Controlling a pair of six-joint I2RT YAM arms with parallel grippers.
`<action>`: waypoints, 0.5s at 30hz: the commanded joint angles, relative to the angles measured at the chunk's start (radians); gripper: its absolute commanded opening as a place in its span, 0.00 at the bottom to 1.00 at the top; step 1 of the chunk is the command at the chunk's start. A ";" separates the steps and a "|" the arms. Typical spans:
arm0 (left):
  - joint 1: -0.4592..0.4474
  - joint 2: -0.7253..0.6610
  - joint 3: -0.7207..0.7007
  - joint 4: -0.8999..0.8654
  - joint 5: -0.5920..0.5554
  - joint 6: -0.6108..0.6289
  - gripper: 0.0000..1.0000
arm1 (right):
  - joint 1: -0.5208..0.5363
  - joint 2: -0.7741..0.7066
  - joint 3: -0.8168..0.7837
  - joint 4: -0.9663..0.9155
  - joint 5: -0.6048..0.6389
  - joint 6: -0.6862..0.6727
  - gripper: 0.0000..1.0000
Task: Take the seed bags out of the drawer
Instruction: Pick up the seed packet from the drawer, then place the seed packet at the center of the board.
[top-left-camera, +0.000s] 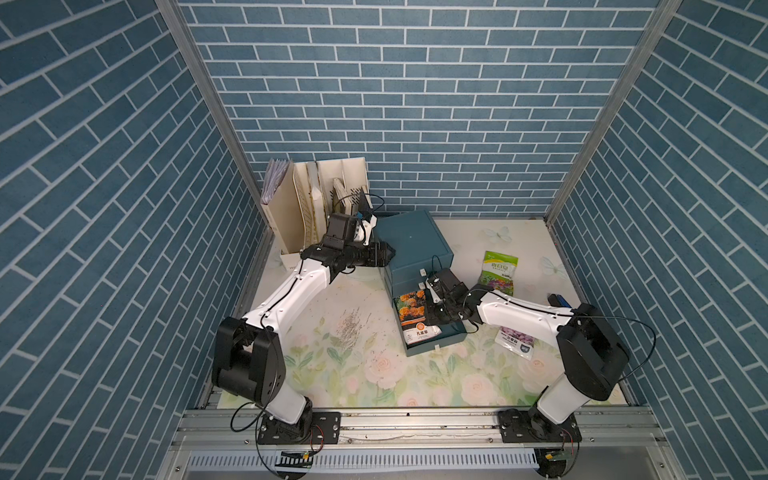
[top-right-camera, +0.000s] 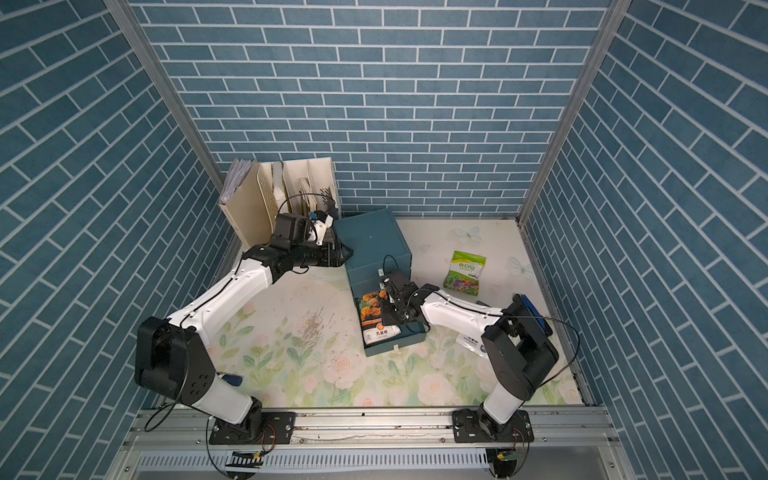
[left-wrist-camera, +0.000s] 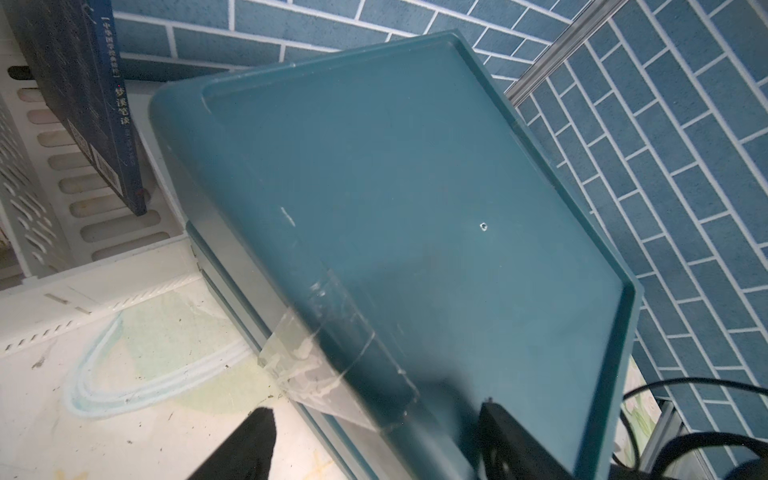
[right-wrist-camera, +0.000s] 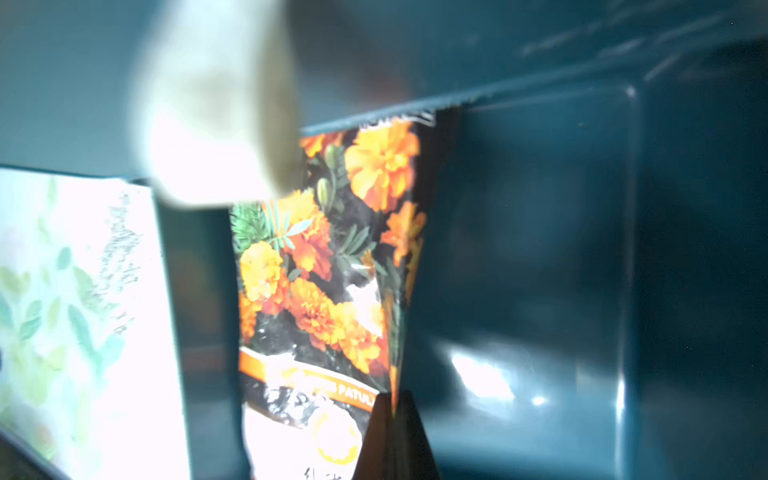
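We find the pulled-out drawer (top-left-camera: 440, 344) holding one packet: the marigold bag (top-left-camera: 412, 312), its edge clamped in our right gripper (right-wrist-camera: 390, 415). The green-white bag (top-left-camera: 498, 272) and pink-purple bag (top-left-camera: 515, 338) lie on the table (top-left-camera: 353, 374). Our left gripper (top-left-camera: 388, 253) is at the cabinet (top-left-camera: 411, 237) — we cannot tell its grip.

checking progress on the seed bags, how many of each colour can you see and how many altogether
orange marigold bag: 1, in the drawer
green-white bag: 1, on the table
pink-purple bag: 1, on the table, partly hidden by the right arm
total: 3
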 joint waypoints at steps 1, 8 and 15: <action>0.013 0.032 -0.046 -0.200 -0.073 0.050 0.81 | -0.003 -0.059 0.030 -0.050 0.014 0.022 0.00; 0.014 0.032 -0.046 -0.199 -0.072 0.050 0.81 | -0.007 -0.141 0.008 -0.101 0.013 0.045 0.00; 0.013 0.031 -0.048 -0.198 -0.071 0.050 0.81 | -0.007 -0.247 -0.048 -0.162 -0.022 0.077 0.00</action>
